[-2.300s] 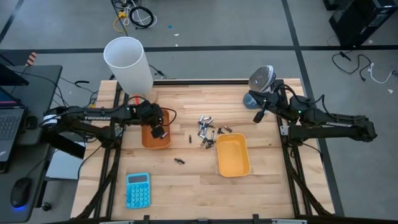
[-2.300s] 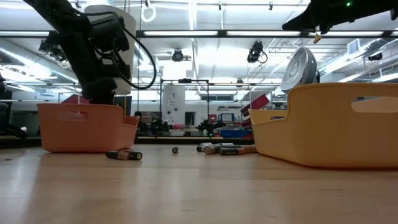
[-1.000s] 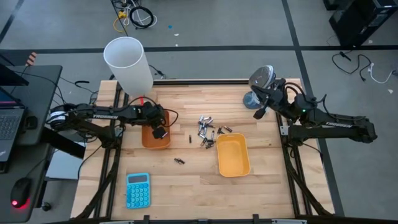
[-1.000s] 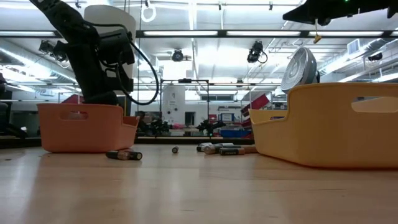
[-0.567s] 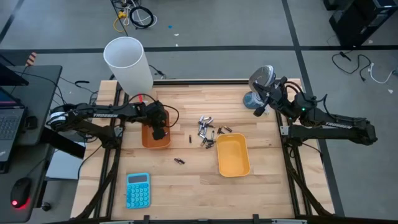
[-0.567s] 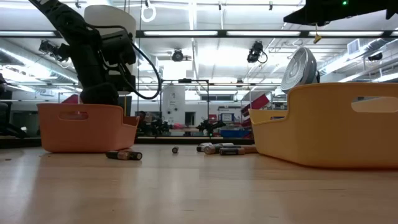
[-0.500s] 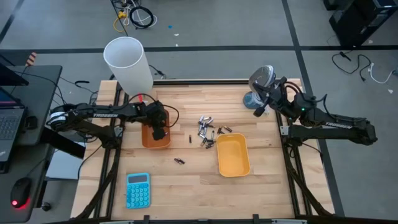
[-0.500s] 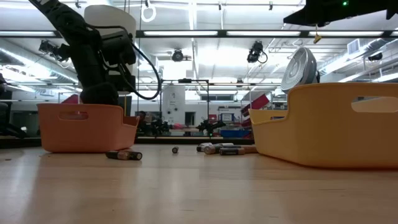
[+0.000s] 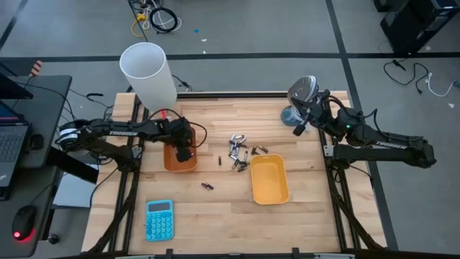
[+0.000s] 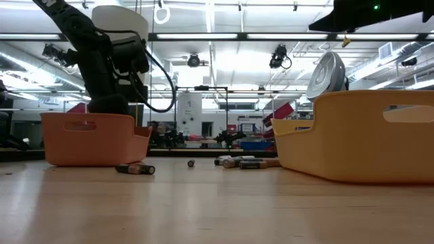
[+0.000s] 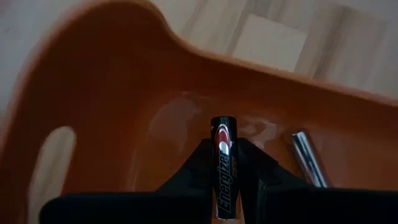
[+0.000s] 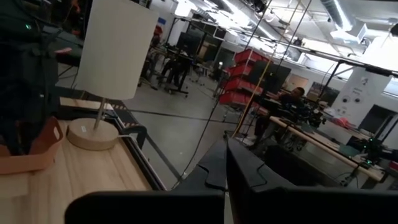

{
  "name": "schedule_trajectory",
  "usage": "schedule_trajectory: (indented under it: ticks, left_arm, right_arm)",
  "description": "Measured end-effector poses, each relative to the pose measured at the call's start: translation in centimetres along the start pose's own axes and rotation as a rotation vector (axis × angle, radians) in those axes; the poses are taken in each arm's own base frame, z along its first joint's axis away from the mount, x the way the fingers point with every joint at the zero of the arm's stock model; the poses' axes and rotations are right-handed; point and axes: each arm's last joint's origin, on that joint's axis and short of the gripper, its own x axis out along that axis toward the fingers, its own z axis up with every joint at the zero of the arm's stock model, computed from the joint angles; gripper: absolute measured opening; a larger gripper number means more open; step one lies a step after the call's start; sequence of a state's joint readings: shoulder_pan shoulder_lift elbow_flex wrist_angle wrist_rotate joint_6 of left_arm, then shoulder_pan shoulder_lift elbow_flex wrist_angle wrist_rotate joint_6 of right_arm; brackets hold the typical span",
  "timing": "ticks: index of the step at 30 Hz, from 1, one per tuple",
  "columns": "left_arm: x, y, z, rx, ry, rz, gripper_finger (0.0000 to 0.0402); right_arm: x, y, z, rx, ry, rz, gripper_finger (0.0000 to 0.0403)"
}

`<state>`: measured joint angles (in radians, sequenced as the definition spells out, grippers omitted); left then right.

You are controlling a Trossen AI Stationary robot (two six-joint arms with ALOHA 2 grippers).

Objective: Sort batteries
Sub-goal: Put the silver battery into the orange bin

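Note:
My left gripper [image 9: 184,152] reaches down into the orange tray [image 9: 169,162] at the table's left and is shut on a black battery [image 11: 223,155]. A silvery battery [image 11: 308,159] lies on the tray's floor beside it. In the low view the tray's wall [image 10: 95,139] hides the left fingertips. Several loose batteries [image 9: 239,152] lie mid-table, with two more [image 9: 207,186] nearer the front edge. The yellow tray [image 9: 269,180] sits right of them. My right gripper [image 12: 226,163] is shut and raised near the table's far right corner [image 9: 297,132]. My left gripper pinches the black battery between its two fingers [image 11: 198,163], coming from above and pointing down into the orange tray. The battery lies along the fingers, and its free end [image 11: 222,122] sticks out past the fingertips toward the tray's floor. Whether it touches the floor I cannot tell.
A white lamp [image 9: 149,72] stands at the far left corner, just behind the orange tray. A small fan [image 9: 302,93] stands at the far right corner beside my right arm. A blue calculator [image 9: 159,219] lies near the front left. Bare wood shows between the trays and along the near edge.
My left gripper has turned at the wrist and tipped down into the orange tray, lowering slightly. The trays and the loose batteries on the table have stayed where they were.

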<state>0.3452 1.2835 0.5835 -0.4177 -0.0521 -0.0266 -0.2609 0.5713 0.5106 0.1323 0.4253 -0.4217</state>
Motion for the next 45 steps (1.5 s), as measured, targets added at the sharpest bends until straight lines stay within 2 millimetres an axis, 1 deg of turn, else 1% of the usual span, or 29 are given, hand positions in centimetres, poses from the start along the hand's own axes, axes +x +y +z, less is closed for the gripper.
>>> schedule_trajectory:
  ticks: [11, 16, 19, 22, 26, 30, 34, 38, 45]
  left_arm:
    - [0.0, 0.2, 0.1, -0.004, -0.01, 0.06, 0.0039]
    - [0.0, 0.2, 0.3, 0.022, -0.029, 0.075, 0.0039]
    - [0.0, 0.1, 0.3, 0.019, -0.03, 0.047, 0.0039]
    - [0.0, 0.1, 0.3, 0.018, -0.031, 0.029, 0.0039]
    - [0.0, 0.0, 0.3, 0.02, -0.031, -0.001, 0.0039]
    - [0.0, 0.0, 0.3, 0.033, -0.031, 0.021, 0.0039]
    - [0.0, 0.5, 0.3, 0.025, -0.033, 0.083, 0.004]
    - [0.0, 0.6, 0.3, 0.024, -0.033, 0.096, 0.0043]
    - [0.0, 0.6, 0.3, 0.012, -0.034, 0.121, 0.0044]
  right_arm:
    - [0.2, -0.4, -0.3, -0.04, 0.023, -0.031, 0.0]
    - [0.3, -1.3, 0.2, -0.081, -0.027, -0.102, 0.0]
    - [0.4, -1.7, 0.4, -0.142, -0.049, -0.138, 0.0]
    - [0.5, -2.4, 0.9, -0.192, -0.11, -0.178, 0.0]
    - [0.6, -2.8, 0.9, -0.218, -0.136, -0.175, 0.0001]
    - [0.8, -3.0, 0.8, -0.213, -0.131, -0.18, 0.0001]
    - [1.2, -3.0, 0.5, -0.199, -0.127, -0.167, 0.0]
    - [1.9, -2.9, 0.2, -0.206, -0.111, -0.167, 0.0001]
    - [3.4, -2.7, -0.9, -0.228, -0.04, -0.146, 0.0001]
